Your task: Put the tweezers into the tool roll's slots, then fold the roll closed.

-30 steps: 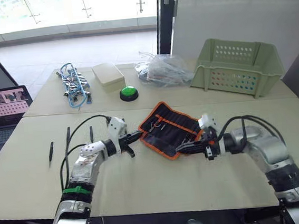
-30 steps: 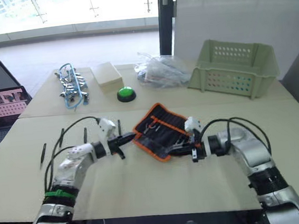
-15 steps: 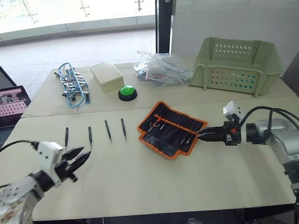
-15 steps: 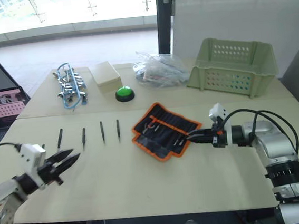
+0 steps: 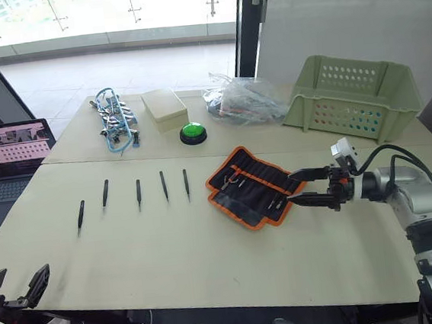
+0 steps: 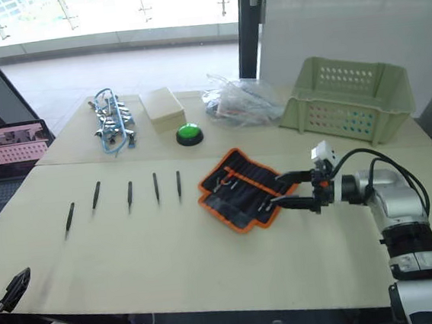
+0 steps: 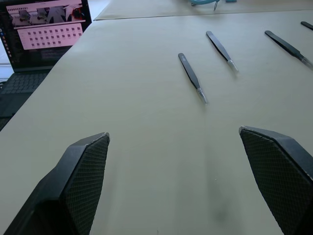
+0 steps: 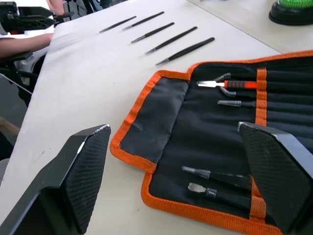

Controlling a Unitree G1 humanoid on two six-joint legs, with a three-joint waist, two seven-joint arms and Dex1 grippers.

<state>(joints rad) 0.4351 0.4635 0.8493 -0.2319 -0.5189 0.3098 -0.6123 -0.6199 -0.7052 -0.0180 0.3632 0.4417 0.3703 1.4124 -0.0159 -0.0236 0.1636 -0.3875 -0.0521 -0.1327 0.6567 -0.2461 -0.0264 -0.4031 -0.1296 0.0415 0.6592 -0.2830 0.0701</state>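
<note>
Your left gripper (image 5: 18, 292) has pulled right back to the table's near left edge, fingers spread wide, holding nothing; half a second ago it hung open over the table nearer the tweezers. So no pick is under way. All five tweezers (image 5: 138, 193) lie loose in a row on the table (image 5: 210, 254), none slotted. Your right gripper (image 5: 298, 188) is now wide open and empty at the tool roll's (image 5: 254, 195) right edge; half a second ago it was nearly shut there. The roll lies unfolded mid-table, slots (image 8: 288, 105) exposed, a few other tools in them. Further back: green button (image 5: 192, 133), pale green basket (image 5: 354, 98).
</note>
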